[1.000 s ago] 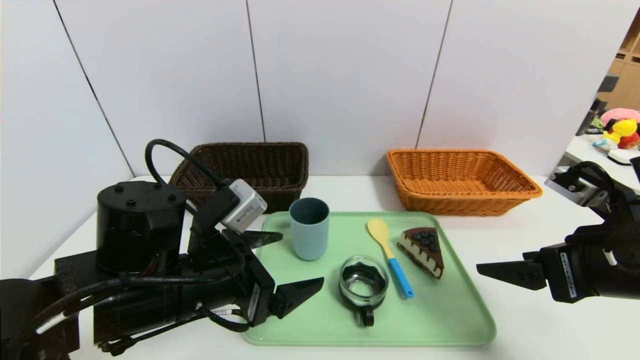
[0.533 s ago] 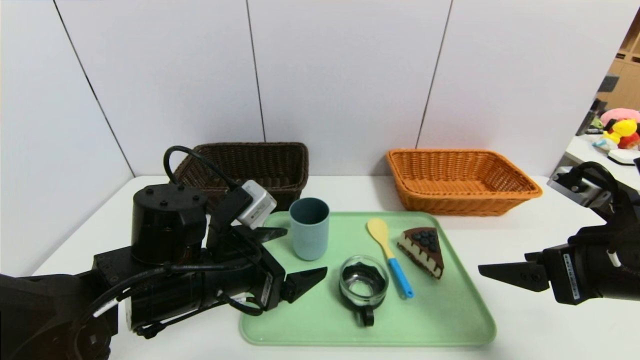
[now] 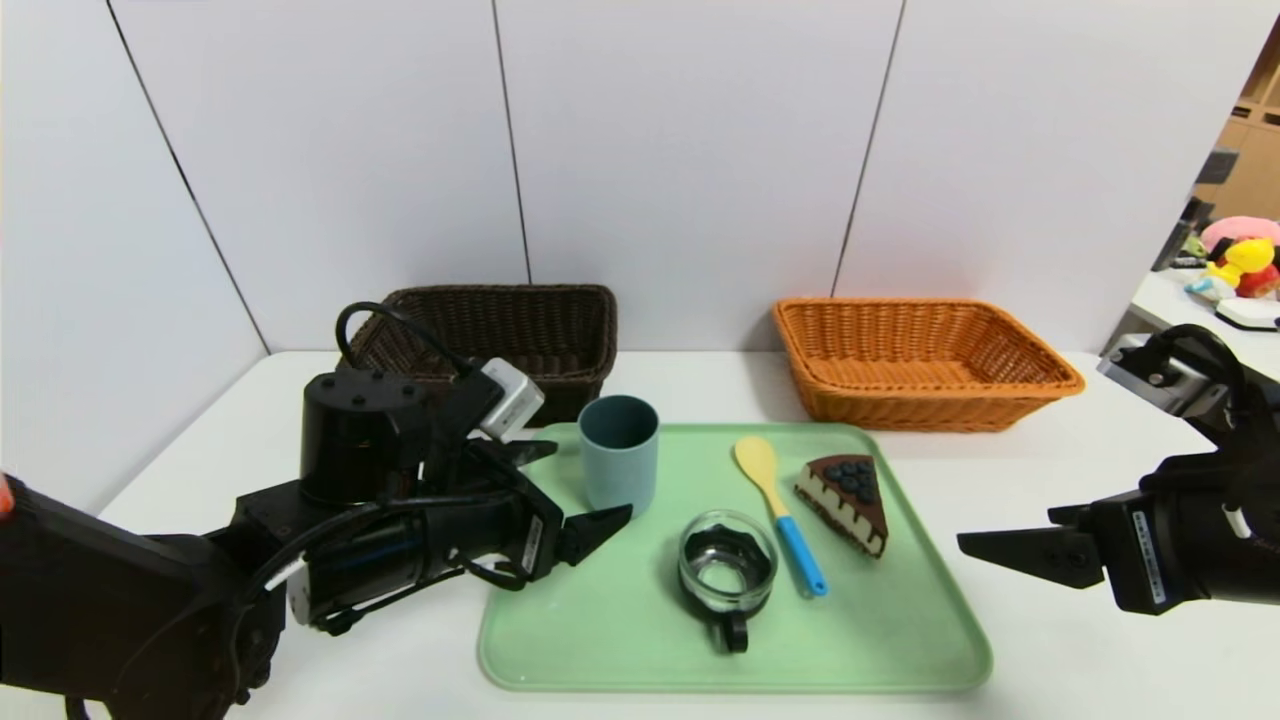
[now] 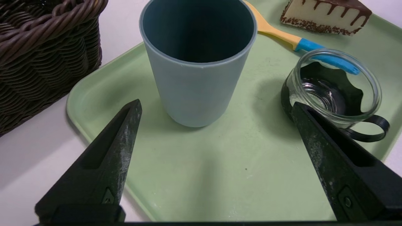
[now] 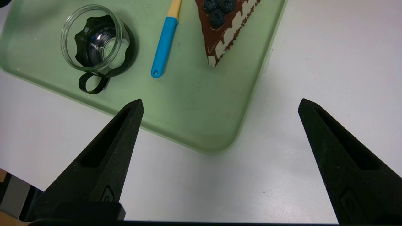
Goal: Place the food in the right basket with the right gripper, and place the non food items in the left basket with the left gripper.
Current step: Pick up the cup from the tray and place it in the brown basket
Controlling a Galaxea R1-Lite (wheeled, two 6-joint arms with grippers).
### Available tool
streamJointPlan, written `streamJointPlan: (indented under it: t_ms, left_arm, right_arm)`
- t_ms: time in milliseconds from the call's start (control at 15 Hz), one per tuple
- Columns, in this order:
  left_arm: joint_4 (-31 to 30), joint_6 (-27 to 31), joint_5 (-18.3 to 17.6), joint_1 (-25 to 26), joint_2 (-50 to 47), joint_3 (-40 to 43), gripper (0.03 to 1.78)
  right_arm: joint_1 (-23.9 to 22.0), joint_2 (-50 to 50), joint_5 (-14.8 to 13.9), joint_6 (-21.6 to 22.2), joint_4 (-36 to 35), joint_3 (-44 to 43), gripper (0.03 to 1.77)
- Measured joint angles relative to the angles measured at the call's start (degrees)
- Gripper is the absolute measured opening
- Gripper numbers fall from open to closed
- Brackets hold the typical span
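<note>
2 spread fingers of the left gripper (image 4: 216, 106) flanked the upright blue cup (image 4: 197, 62) just ahead; right gripper (image 5: 220, 103) hung released, farther off.

1. A pale green tray (image 3: 930, 640) lies on the white table (image 3: 1080, 440) — flat, near its front edge.
2. Grey wall panels (image 3: 680, 150) stand behind.
3. Plush toys (image 3: 1240, 255) sit far right — on another surface.

pale wall panels (image 3: 680, 150) are standing behind a white table (image 3: 1050, 640); toys (image 3: 1240, 258) are sitting on a far desk.
</note>
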Motion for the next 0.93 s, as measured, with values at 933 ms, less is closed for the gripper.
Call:
streamJointPlan:
  t_ms: [933]
  left_arm:
    - [-20.0, 0.7, -0.1, -0.3, 14.8, -1.2, 1.69]
  right_arm:
    - [0.5, -0.8, 1.5, 0.0, 0.2, 0.1, 1.7]
